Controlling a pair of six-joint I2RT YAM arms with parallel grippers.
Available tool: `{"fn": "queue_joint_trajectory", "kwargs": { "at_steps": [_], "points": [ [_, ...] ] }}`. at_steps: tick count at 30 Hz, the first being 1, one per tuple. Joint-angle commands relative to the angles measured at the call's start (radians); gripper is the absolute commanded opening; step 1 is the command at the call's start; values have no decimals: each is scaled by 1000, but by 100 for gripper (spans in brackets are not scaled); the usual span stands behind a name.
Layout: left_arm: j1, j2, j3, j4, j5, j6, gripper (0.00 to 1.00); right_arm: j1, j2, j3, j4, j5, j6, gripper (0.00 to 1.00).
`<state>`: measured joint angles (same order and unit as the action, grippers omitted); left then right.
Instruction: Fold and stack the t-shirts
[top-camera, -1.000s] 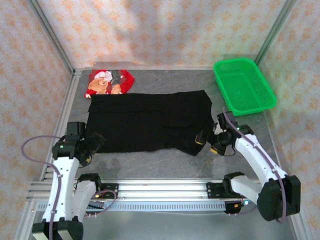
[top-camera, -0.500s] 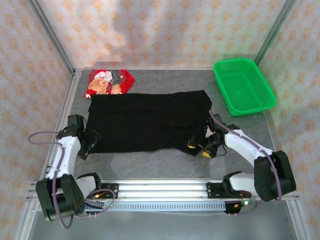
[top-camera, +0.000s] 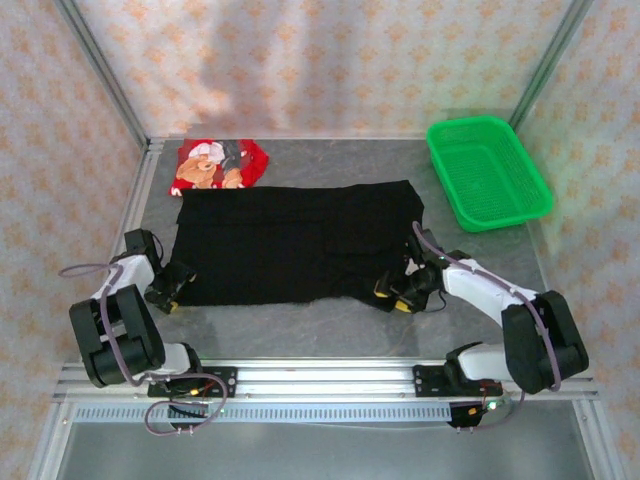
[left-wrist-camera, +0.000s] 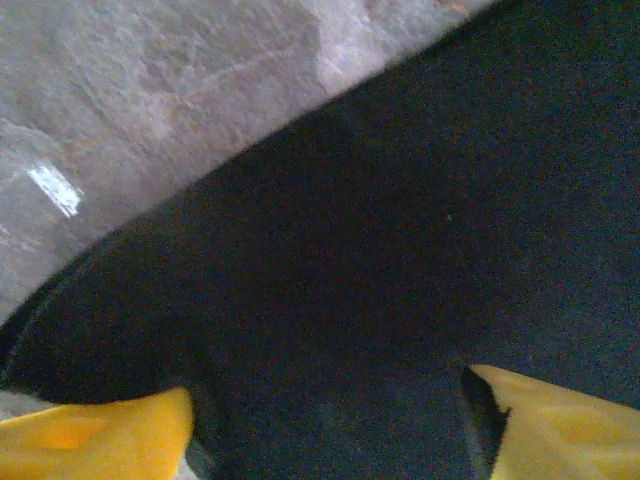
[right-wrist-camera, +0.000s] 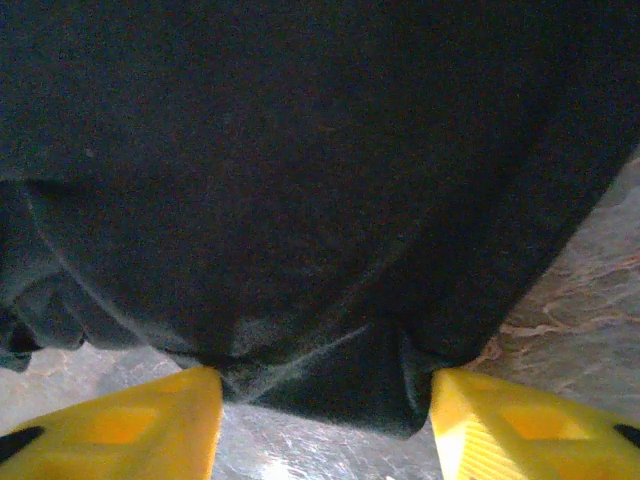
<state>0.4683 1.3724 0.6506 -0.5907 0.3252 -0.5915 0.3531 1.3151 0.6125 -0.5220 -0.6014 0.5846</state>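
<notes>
While red shirt (top-camera: 220, 165) borders black shirt (top-camera: 300, 245), basket (top-camera: 488, 170) (green) sits apart.

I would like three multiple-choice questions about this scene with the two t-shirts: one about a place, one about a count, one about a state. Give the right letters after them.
1. Where does the red t-shirt lie?
A. at the near right corner of the table
B. at the far left, beyond the black t-shirt
C. on the middle of the black t-shirt

2. How many t-shirts are on the table?
A. two
B. one
C. four

3. How is the black t-shirt?
A. rolled into a ball
B. lifted in the air
C. lying flat and wide on the table

Answers:
1 B, the red cloth sits past the black one's far left corner.
2 A, there is one black and one red.
3 C, it forms a broad rectangle on the table top.
</notes>
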Motion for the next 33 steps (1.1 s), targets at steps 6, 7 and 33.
{"fn": "queue_joint_trajectory", "kwargs": {
  "at_steps": [6,7,33],
  "points": [
    [3,145,-6,184,82,12,28,6,41,27,37,60,35,22],
    [3,159,6,191,88,11,21,6,39,38,32,64,32,19],
    [-29,66,344,2,115,9,0,-171,155,464,-302,-27,-121,0]
  ]
}}
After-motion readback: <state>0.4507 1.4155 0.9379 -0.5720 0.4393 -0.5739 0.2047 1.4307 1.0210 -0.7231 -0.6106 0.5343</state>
